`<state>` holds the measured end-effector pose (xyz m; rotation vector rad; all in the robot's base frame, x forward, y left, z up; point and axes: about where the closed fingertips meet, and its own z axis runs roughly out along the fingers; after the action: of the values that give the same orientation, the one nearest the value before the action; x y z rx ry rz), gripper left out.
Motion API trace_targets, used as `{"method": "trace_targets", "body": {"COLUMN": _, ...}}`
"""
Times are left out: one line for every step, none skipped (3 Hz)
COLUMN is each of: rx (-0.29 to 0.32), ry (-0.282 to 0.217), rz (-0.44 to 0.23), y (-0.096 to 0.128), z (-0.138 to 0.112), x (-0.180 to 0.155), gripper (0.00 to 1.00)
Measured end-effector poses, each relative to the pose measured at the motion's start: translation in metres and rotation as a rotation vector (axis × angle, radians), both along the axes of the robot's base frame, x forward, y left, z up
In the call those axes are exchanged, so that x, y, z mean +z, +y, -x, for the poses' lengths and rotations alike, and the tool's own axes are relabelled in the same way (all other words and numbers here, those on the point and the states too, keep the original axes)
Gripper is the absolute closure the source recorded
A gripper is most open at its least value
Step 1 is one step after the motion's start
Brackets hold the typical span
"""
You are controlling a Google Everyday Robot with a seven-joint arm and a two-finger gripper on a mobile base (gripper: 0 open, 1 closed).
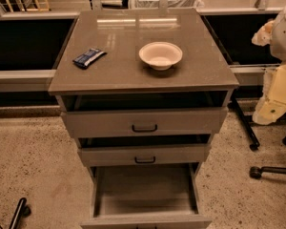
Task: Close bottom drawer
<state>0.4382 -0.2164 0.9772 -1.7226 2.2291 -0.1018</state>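
Observation:
The bottom drawer point(145, 220) is the lowest of three in a grey-brown cabinet point(133, 73). It is pulled far out toward me, and its inside point(145, 190) shows bare. Its front runs along the bottom edge of the view, with the handle cut off there. My arm, white and cream, is at the right edge of the view. My gripper point(270, 109) hangs there beside the cabinet, higher than its top, well above and to the right of the bottom drawer, touching nothing.
The top drawer point(144, 122) and middle drawer point(144, 155) each stand slightly ajar. A white bowl point(160, 55) and a blue snack packet point(89, 57) lie on the cabinet top. Chair legs with casters point(254, 172) stand at the right, and another dark leg point(18, 213) at bottom left.

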Motion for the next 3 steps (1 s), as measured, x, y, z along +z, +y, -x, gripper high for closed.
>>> {"method": "trace_targets", "body": {"rx": 0.0, "ry": 0.0, "rz": 0.0, "y": 0.0, "z": 0.0, "x": 0.0, "gripper": 0.0}}
{"method": "trace_targets", "body": {"rx": 0.016, "ry": -0.008, "rz": -0.052, "y": -0.002, "z": -0.001, "x": -0.017, "gripper": 0.0}}
{"method": "trace_targets", "body": {"rx": 0.059, "ry": 0.024, "rz": -0.222, "y": -0.009, "z": 0.007, "x": -0.1, "gripper": 0.0}}
